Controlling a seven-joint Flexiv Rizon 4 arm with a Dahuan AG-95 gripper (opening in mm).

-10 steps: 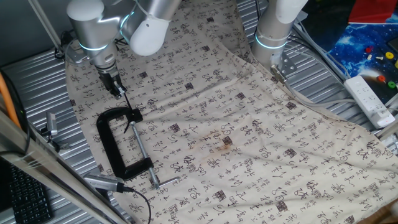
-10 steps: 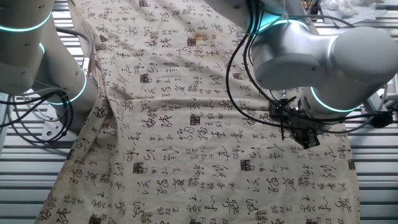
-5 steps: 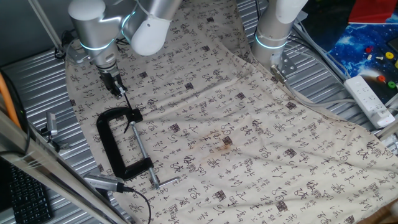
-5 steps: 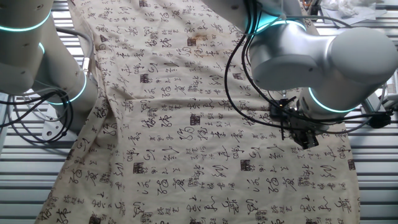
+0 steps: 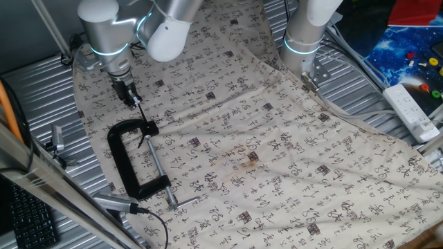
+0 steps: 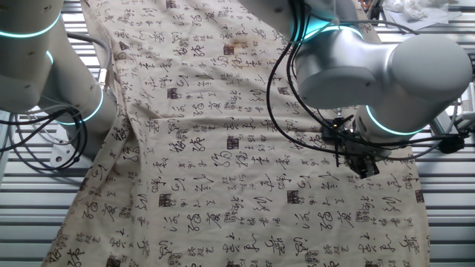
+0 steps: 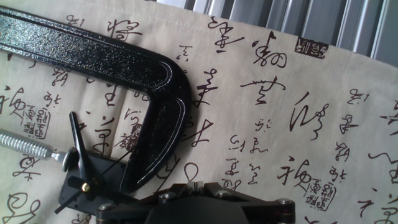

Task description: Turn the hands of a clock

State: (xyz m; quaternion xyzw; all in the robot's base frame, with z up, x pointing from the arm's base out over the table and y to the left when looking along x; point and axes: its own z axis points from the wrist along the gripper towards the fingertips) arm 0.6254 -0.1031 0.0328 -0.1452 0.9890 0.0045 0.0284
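The clock hands (image 7: 78, 146) are thin black pointers joined at a brass pivot on a small black block held in the black C-clamp (image 7: 155, 106), at the hand view's lower left. In one fixed view the clamp (image 5: 118, 155) lies on the printed cloth, with the hands (image 5: 145, 138) at its upper jaw. My gripper (image 5: 134, 104) hovers just behind the clamp, with the fingers together and nothing between them. In the hand view the gripper (image 7: 194, 184) sits right of the hands, apart from them. In the other fixed view the gripper (image 6: 364, 167) shows and the clamp is hidden.
The clamp's silver screw rod (image 7: 25, 144) runs to the front from the hands. The printed cloth (image 5: 277, 159) covers a ribbed metal table (image 5: 41, 83). A second arm's base (image 5: 304, 41) stands at the back. A power strip (image 5: 412, 111) lies at the right, and a keyboard (image 5: 28, 221) at the front left.
The arm and gripper have hardly moved. The clamp and the hands have not moved.
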